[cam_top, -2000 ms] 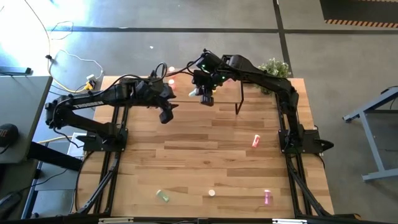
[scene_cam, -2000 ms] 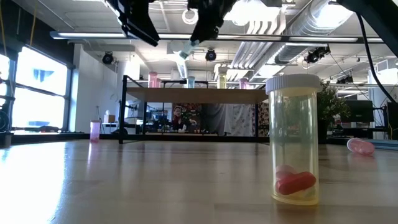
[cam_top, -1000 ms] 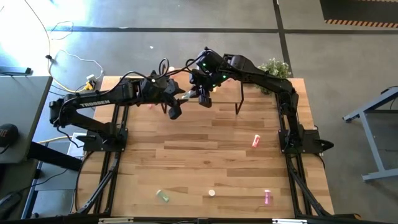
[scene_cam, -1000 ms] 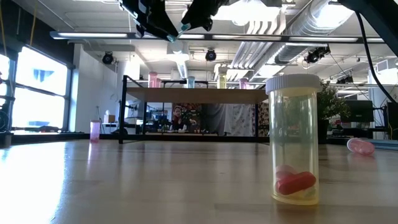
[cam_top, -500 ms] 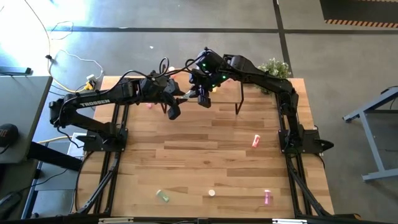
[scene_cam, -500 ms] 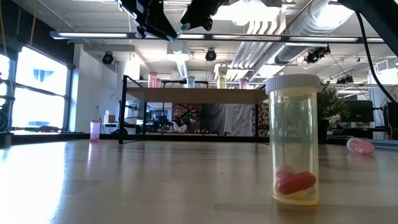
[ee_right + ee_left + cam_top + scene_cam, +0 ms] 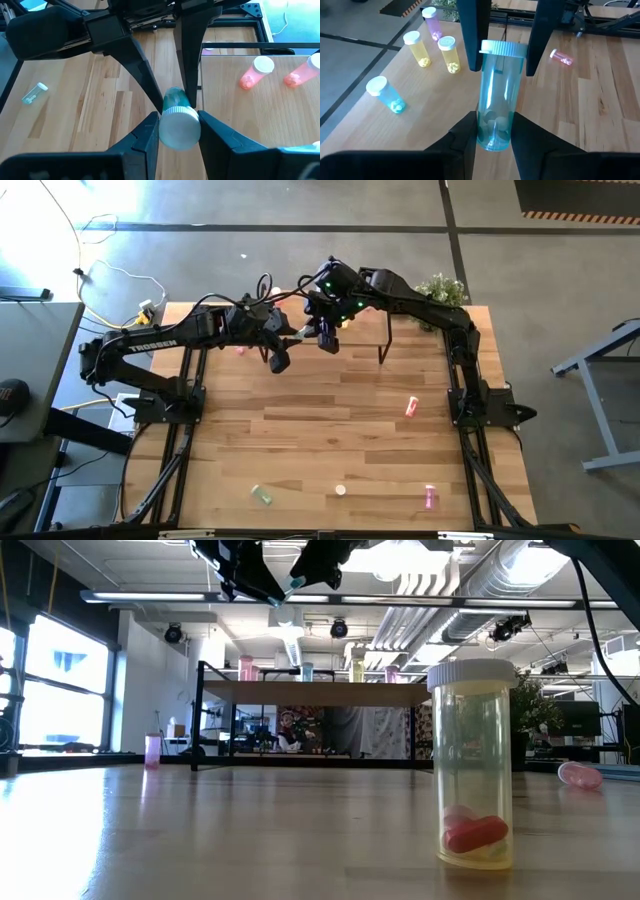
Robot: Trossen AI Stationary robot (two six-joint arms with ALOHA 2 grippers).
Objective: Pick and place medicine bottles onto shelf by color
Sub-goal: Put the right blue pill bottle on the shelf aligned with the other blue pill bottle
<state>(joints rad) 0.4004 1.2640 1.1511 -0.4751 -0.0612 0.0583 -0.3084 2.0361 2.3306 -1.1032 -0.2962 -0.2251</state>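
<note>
A translucent blue medicine bottle (image 7: 496,95) with a pale cap hangs in mid-air between my two grippers, near the shelf (image 7: 310,692). My left gripper (image 7: 495,139) is shut on its bottom end. My right gripper (image 7: 179,134) is shut on its cap end. In the high view the bottle (image 7: 307,332) shows as a small pale bit between the two dark hands. On the shelf's wooden top stand two yellow bottles (image 7: 418,47), a purple one (image 7: 432,22) and another blue one (image 7: 387,93). Two red bottles (image 7: 252,72) stand there too. My left gripper pinches the bottle's bottom end (image 7: 492,131) between its two fingers (image 7: 466,137), coming from the table's left and slanting down. The bottle runs on along the fingers, lifted clear of table and shelf. My right gripper pinches the white cap (image 7: 179,127) by its rim between its two fingers (image 7: 147,137), coming from the table's right and slanting down. The bottle's body points away from it toward my left gripper.
Loose bottles lie on the table: a red one (image 7: 411,407), a green one (image 7: 262,495) and a pink one (image 7: 431,497). A yellow bottle (image 7: 475,765) stands upright near the front edge. A potted plant (image 7: 440,288) stands at the far right corner.
My left gripper has come from the table's left up to the blue bottle that my right gripper holds up, and now stands at its bottom end. Over the last half second both arms and the bottle have kept still.
</note>
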